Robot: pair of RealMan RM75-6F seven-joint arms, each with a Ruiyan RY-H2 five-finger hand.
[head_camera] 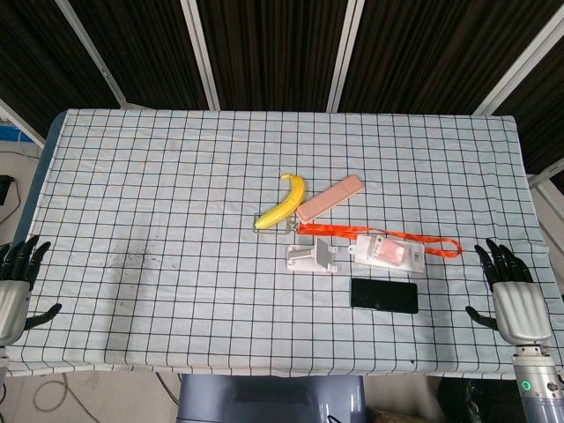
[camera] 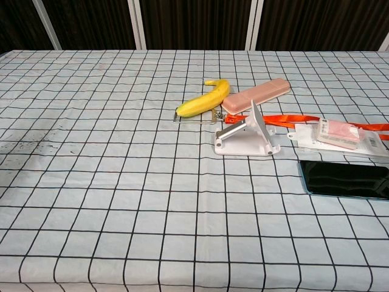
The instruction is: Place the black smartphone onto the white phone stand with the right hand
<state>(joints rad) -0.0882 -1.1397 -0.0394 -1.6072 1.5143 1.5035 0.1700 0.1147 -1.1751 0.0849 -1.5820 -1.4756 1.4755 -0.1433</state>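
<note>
The black smartphone (head_camera: 384, 295) (camera: 345, 179) lies flat, screen up, on the checked cloth near the front right. Just behind and left of it stands the white phone stand (head_camera: 311, 257) (camera: 247, 133), its backrest tilted. My right hand (head_camera: 511, 295) hovers at the table's right edge, well to the right of the phone, fingers spread and holding nothing. At the far left edge my left hand (head_camera: 18, 282) is likewise open and empty. Neither hand shows in the chest view.
A banana (head_camera: 283, 203) (camera: 205, 99) lies behind the stand beside a pink case (head_camera: 329, 198) (camera: 255, 95). An orange lanyard (head_camera: 388, 236) (camera: 304, 120) runs right from behind the stand, its clear badge holder (head_camera: 385, 252) (camera: 340, 135) under the banana.
</note>
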